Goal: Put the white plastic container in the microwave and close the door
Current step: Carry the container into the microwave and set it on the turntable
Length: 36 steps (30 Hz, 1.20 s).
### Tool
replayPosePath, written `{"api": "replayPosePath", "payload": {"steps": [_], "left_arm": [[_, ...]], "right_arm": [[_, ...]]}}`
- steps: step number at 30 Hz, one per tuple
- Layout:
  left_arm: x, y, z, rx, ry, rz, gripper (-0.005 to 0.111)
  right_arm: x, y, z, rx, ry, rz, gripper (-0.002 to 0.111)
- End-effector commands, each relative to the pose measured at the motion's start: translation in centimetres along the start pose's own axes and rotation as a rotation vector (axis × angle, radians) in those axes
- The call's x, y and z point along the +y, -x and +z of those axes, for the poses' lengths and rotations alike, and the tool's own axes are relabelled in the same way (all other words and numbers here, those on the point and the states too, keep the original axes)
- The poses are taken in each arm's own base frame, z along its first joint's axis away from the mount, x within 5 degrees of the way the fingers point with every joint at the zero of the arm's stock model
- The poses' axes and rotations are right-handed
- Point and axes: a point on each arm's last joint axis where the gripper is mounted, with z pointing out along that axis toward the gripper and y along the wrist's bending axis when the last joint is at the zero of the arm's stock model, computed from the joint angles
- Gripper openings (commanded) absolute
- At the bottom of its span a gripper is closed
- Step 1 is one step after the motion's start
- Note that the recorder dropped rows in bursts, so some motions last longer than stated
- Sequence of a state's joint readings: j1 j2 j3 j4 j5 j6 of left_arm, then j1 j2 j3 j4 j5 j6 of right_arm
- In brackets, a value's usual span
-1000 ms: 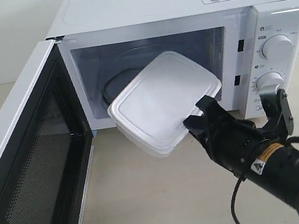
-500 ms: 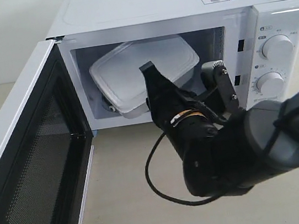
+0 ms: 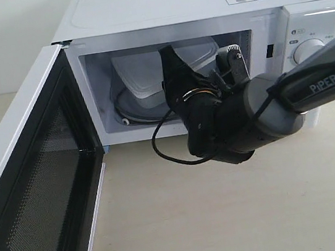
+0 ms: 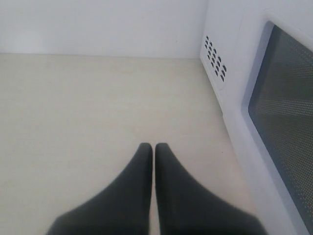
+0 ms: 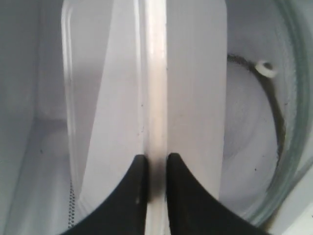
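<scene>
The white microwave (image 3: 188, 4) stands with its door (image 3: 32, 182) swung wide open to the left. My right gripper (image 3: 167, 54) reaches into the cavity, shut on the rim of the white plastic container (image 3: 139, 76). The container is inside the cavity above the glass turntable (image 3: 137, 108); whether it rests on the glass I cannot tell. In the right wrist view the gripper (image 5: 154, 159) pinches the container's (image 5: 190, 88) rim edge-on, with the turntable (image 5: 293, 122) beside it. My left gripper (image 4: 154, 146) is shut on nothing, low over the table beside the door's (image 4: 288, 112) outer face.
The open door juts far out over the table's left front. Two round dials (image 3: 310, 49) sit on the microwave's right panel, partly behind my right arm (image 3: 248, 120). A black cable (image 3: 168, 153) loops under that arm. Vent holes (image 4: 215, 58) mark the microwave's side wall.
My right arm has carried the container from in front of the opening up and into the cavity, reaching deeper. The door has not moved.
</scene>
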State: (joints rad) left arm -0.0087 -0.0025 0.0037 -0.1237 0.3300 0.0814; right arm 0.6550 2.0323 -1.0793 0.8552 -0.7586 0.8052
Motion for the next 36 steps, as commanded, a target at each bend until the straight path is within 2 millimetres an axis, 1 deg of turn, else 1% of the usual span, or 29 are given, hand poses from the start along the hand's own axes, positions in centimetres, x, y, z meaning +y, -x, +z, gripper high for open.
{"api": "replayPosePath", "payload": {"steps": [1, 4, 6, 8, 11, 12, 13, 14, 16, 20, 24, 28, 31, 34, 36], "left_arm": [[0.0, 0.3, 0.0, -0.017, -0.002, -0.005, 0.004], [0.0, 0.3, 0.0, -0.017, -0.002, -0.005, 0.004], [0.0, 0.3, 0.0, -0.017, -0.002, -0.005, 0.004], [0.0, 0.3, 0.0, -0.017, -0.002, -0.005, 0.004], [0.0, 0.3, 0.0, -0.017, -0.002, -0.005, 0.004], [0.0, 0.3, 0.0, -0.017, -0.002, -0.005, 0.004], [0.0, 0.3, 0.0, -0.017, -0.002, -0.005, 0.004], [0.0, 0.3, 0.0, -0.017, -0.002, -0.005, 0.004], [0.0, 0.3, 0.0, -0.017, -0.002, -0.005, 0.004], [0.0, 0.3, 0.0, -0.017, -0.002, -0.005, 0.004], [0.0, 0.3, 0.0, -0.017, -0.002, -0.005, 0.004], [0.0, 0.3, 0.0, -0.017, -0.002, -0.005, 0.004], [0.0, 0.3, 0.0, -0.017, -0.002, -0.005, 0.004], [0.0, 0.3, 0.0, -0.017, -0.002, -0.005, 0.004], [0.0, 0.3, 0.0, -0.017, -0.002, -0.005, 0.004]], "right_arm": [[0.8, -0.1, 0.1, 0.034, 0.043, -0.054, 0.000], [0.8, 0.0, 0.1, 0.028, 0.049, -0.065, 0.000], [0.8, 0.0, 0.1, 0.028, 0.049, -0.065, 0.004], [0.8, -0.1, 0.1, 0.033, 0.043, -0.055, 0.016], [0.8, -0.1, 0.1, 0.034, 0.043, -0.038, 0.038], [0.8, -0.1, 0.1, 0.034, 0.043, -0.040, 0.044], [0.7, -0.1, 0.1, 0.036, 0.038, -0.038, 0.046], [0.7, -0.1, 0.1, 0.041, 0.027, -0.034, 0.046], [0.6, -0.1, 0.1, 0.045, 0.021, -0.040, 0.042], [0.6, -0.4, 0.0, 0.087, -0.001, -0.090, 0.022], [0.4, -0.9, -1.0, 0.208, -0.044, -0.264, 0.000], [0.1, -1.4, -2.1, 0.335, -0.040, -0.502, 0.000], [0.4, -1.9, -2.2, 0.386, 0.061, -0.785, 0.000], [0.7, -2.2, -2.1, 0.398, 0.119, -0.962, 0.000], [0.5, -2.4, -1.7, 0.395, 0.128, -1.040, 0.000]]}}
